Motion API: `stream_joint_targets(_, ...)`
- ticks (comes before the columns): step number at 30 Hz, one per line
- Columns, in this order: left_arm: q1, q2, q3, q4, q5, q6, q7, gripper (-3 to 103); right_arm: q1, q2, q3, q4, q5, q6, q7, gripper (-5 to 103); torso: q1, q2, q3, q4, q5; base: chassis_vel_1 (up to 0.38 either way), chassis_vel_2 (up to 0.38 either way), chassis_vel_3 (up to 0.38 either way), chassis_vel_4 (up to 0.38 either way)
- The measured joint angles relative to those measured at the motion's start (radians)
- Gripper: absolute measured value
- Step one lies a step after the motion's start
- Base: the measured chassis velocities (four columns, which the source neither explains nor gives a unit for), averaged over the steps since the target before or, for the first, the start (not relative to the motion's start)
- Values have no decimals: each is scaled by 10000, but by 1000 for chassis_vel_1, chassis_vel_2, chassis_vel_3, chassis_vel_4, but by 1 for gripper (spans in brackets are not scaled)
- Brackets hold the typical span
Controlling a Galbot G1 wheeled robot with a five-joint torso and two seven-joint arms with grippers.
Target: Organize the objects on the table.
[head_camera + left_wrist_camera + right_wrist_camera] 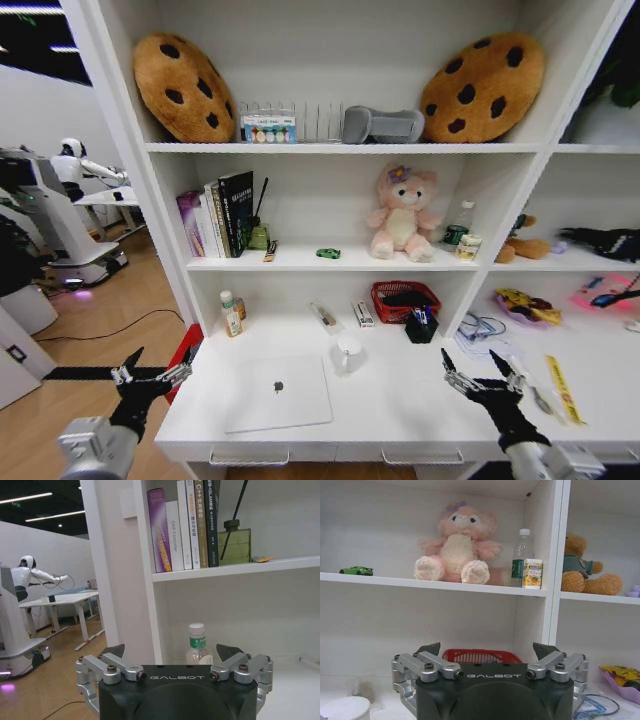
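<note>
Head view: laptop (277,393) lies shut on the table (400,410), a white cup (347,353) just beyond it; red basket (404,299) and bottle (231,314) stand farther back.
Shelf above: green car (328,253) between books (222,214) and pink plush (402,214).
Left gripper (152,376): off the table's left edge, jaws wide, holding nothing.
Right gripper (484,378): over the table's right part, jaws wide, empty.
Right wrist view: car (356,571), plush (457,545), brown bear (583,566).
Left wrist view: books (185,525), bottle (197,644).
</note>
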Motion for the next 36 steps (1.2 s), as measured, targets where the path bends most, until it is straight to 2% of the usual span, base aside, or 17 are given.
stream_joint_targets(14, 0, 0, -1, 0, 0, 0, 1, 100, 0, 0, 0, 1, 0, 0, 0, 100, -3, 2, -1, 1, -4, 164, -166, -183, 183)
stream_joint_targets(15, 0, 0, 0, 0, 0, -1, 0, 100, 1, 0, 0, 1, 1, 0, 0, 100, -2, 0, 0, 0, 5, 256, -235, -284, 286)
stream_joint_targets(19, 0, 1, -1, 0, 0, -1, 2, 100, 0, 0, 0, 2, 0, -1, 1, 100, -5, 3, -3, 0, -4, 283, -294, -304, 282)
stream_joint_targets(29, 1, 0, -1, -1, -1, -1, 2, 100, -3, 0, 0, 1, 0, 0, 1, 100, -12, 6, -4, -1, 2, 281, -275, -307, 288)
stream_joint_targets(32, 2, -1, -2, -1, 0, -1, -3, 100, -2, 1, -1, 2, 0, 0, 0, 100, -13, 9, -6, 4, -5, 25, -28, -170, 129)
stream_joint_targets(33, 2, 0, 0, 0, 0, -1, -3, 100, -3, 0, -1, 2, 0, 0, 0, 100, -11, 6, -3, -3, -9, 21, 60, -27, 54)
stream_joint_targets(36, 1, 0, 0, -2, 0, -1, -2, 100, 0, 1, 0, 1, 0, 0, 1, 100, -6, 2, -1, -3, 6, -50, -14, -18, -1)
